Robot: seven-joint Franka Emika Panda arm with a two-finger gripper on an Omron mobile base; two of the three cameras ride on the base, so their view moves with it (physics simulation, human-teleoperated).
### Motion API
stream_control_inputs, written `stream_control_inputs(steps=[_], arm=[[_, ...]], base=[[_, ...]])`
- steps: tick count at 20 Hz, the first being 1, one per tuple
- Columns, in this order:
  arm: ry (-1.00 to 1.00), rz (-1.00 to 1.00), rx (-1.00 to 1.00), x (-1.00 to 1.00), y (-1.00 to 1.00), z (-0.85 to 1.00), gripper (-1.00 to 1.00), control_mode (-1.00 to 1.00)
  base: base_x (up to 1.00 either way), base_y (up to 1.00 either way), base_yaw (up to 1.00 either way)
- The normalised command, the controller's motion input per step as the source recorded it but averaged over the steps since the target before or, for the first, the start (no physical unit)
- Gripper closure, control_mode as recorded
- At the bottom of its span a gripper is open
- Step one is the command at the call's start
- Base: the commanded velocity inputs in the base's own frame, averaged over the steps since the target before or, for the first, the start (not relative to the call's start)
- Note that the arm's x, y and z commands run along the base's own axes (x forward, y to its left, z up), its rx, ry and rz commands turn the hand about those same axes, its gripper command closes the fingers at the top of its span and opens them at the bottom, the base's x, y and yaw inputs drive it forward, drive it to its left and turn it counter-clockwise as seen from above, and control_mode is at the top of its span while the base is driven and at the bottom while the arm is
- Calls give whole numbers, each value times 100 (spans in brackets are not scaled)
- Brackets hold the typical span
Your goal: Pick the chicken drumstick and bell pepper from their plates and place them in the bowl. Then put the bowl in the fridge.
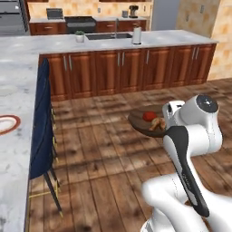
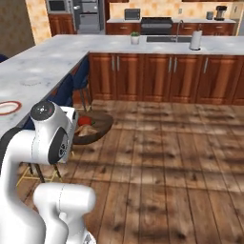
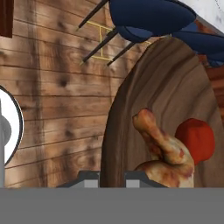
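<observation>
We see the white marble counter (image 1: 18,68) filling the 9 o'clock side of the left base view, a blue chair (image 1: 41,131) tucked against it. On it, at 9 o'clock, sits the red-rimmed plate (image 1: 7,124). Over the wood floor the wooden bowl (image 1: 144,123) hangs in the air, its rim pinched by our closed gripper (image 3: 111,177). Inside the bowl lie the bell pepper (image 3: 197,139) and, just beside it at 4 o'clock, the chicken drumstick (image 3: 164,151).
</observation>
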Motion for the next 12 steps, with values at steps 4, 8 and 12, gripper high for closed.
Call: stream_control_inputs(steps=[4, 8, 12], arm=[[0, 0, 0, 0, 0, 0, 100, 100], [0, 0, 0, 0, 0, 0, 100, 100], [0, 0, 0, 0, 0, 0, 100, 100]], base=[[-89, 0, 0], [-88, 0, 0], [-57, 31, 0]])
